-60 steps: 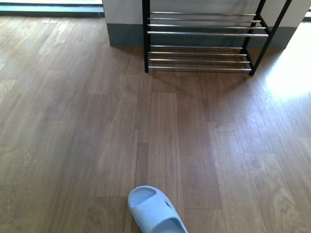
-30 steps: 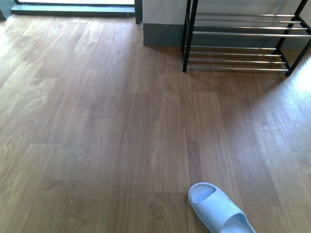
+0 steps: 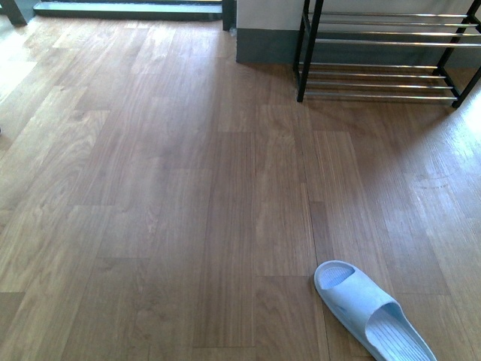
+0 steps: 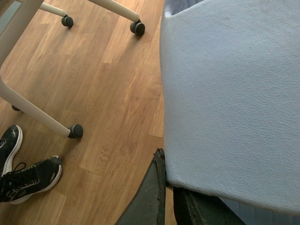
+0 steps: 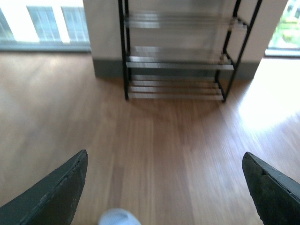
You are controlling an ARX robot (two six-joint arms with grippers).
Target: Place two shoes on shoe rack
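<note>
wood floor (image 3: 150, 188) fills the front view, with the shoe rack (image 3: 376, 75) far off at about one o'clock and one pale blue slide (image 3: 372, 312) lying at five o'clock, well apart from it. the left gripper (image 4: 168, 190) looks pinched on the edge of a second slide (image 4: 234, 93); the right gripper (image 5: 164, 153) is spread wide, empty. best to square up to the rack, close in, then lay that slide flat across the rods so it cannot slip between.

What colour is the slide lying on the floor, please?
Pale blue; the slide shows best in the front view.
</note>
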